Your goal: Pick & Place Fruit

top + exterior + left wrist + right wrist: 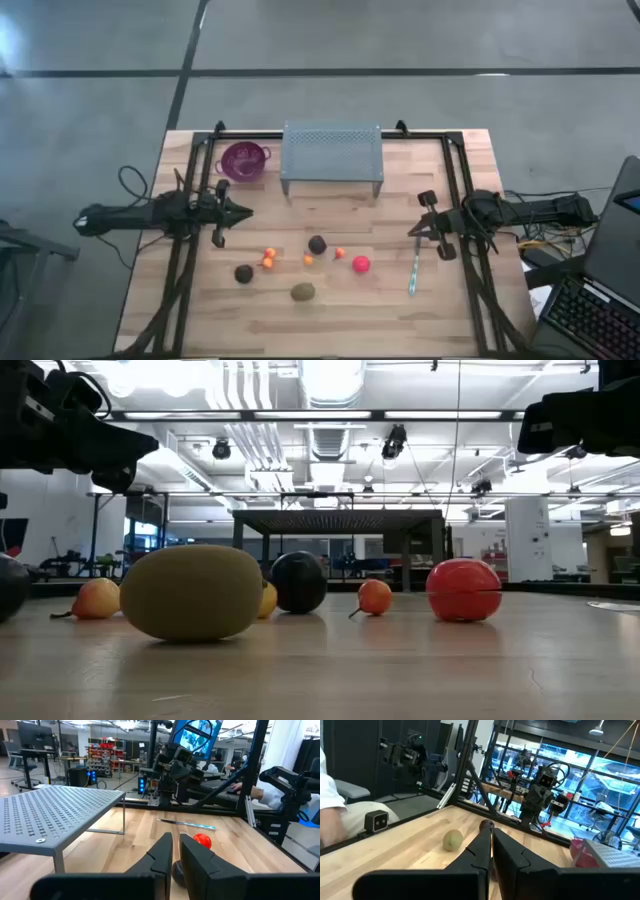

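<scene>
The fruit lies loose on the wooden table between my two arms. There are two dark balls (317, 244) (244, 274), an olive-green oval (303, 291) (192, 592), a red ball (361, 264) (202, 840) and several small orange ones (269, 258). My left gripper (248, 211) (175, 842) hovers shut above the table's left side, pointing right. My right gripper (410, 232) (491, 837) hovers shut at the right, pointing left. Neither has anything between its fingers.
A grey perforated metal rack (332, 155) stands at the table's far middle, with a purple colander (244, 160) to its left. A slim teal stick (413, 275) lies right of the red ball. A black frame runs along the left, right and far edges.
</scene>
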